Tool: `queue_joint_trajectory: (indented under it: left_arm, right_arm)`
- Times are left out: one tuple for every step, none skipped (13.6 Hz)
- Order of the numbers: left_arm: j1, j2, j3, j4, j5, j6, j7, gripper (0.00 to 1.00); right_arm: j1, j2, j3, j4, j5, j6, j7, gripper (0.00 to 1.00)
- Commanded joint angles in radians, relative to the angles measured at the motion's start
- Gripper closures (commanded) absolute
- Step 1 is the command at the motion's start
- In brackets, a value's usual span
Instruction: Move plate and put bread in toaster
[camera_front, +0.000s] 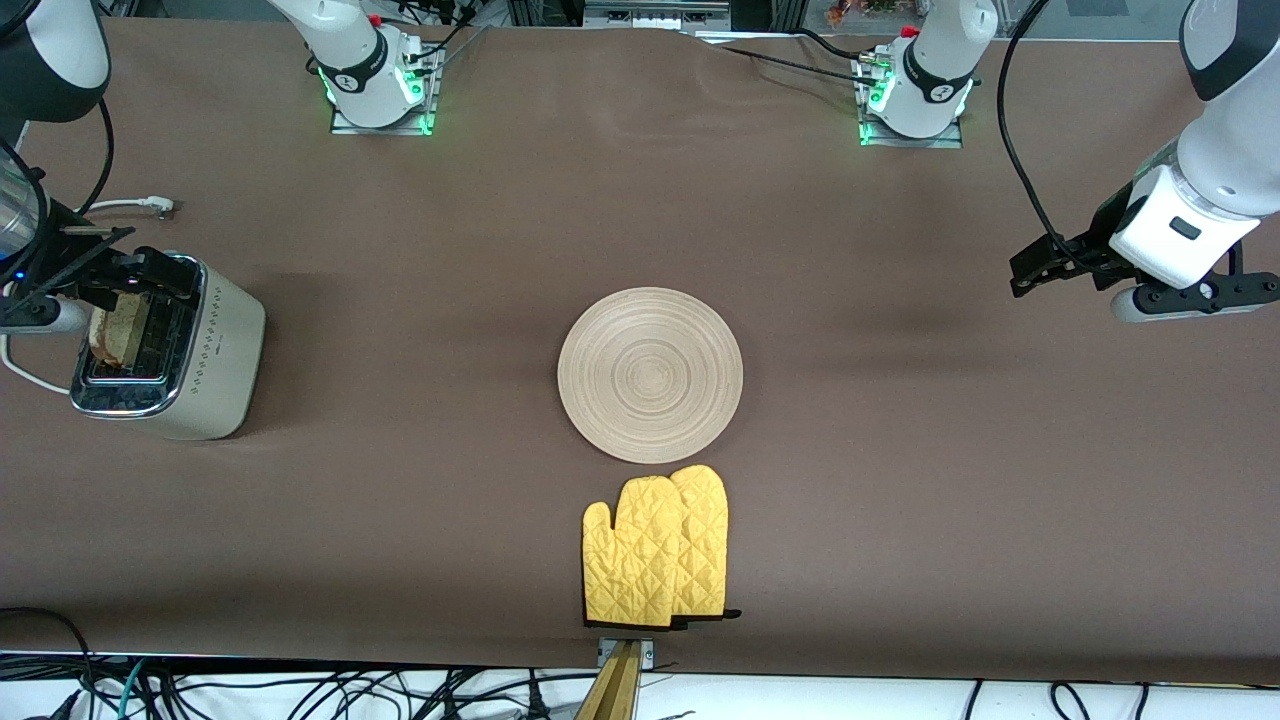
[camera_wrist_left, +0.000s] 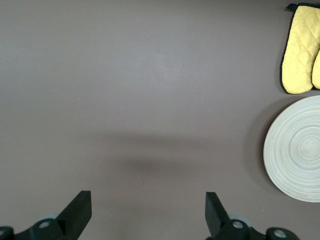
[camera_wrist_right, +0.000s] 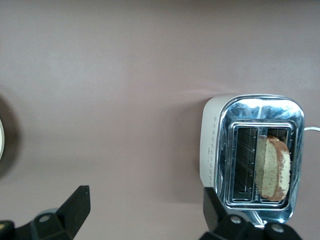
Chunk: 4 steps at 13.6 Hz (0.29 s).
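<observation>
Yellow quilted oven mitts (camera_front: 657, 552) lie lowest in the front frame, fingertips pointing up toward the round, flat, light beige wooden plate (camera_front: 650, 375) at centre, its concentric grooves bare. At mid-left stands the boxy cream-beige toaster (camera_front: 170, 350) with a chrome top; its long axis and two slots run up-down in the frame, a white cord (camera_front: 125, 206) trailing above it. One tan, brown-crusted bread slice (camera_wrist_right: 272, 169) stands on edge in one slot, partly sticking out. Over the toaster hangs the right tool (camera_wrist_right: 145, 212), fingers spread, grasping nothing. At the right edge, the left tool (camera_wrist_left: 148, 212) waits released over the brown surface (camera_front: 900, 450).
</observation>
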<state>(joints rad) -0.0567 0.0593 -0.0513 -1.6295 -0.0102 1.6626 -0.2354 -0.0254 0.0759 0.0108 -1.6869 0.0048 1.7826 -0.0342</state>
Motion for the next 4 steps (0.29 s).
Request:
queue_joint_trajectory:
  left_arm:
    - [0.0, 0.008, 0.001, 0.022, -0.008, -0.007, -0.01, 0.0]
    - [0.0, 0.008, -0.001, 0.022, -0.008, -0.007, -0.01, 0.0]
    - [-0.002, 0.008, 0.001, 0.022, -0.008, -0.007, -0.01, 0.0]
    - [-0.002, 0.008, -0.001, 0.022, -0.008, -0.007, -0.01, 0.0]
  right_arm:
    - [-0.025, -0.029, 0.026, -0.04, 0.009, 0.018, 0.011, 0.0]
    - [-0.025, -0.016, 0.023, -0.019, 0.011, 0.014, 0.01, 0.0]
    - [-0.025, -0.007, 0.021, -0.007, 0.009, 0.011, 0.011, 0.0]
    - [-0.025, -0.004, 0.021, -0.004, 0.009, 0.012, 0.011, 0.0]
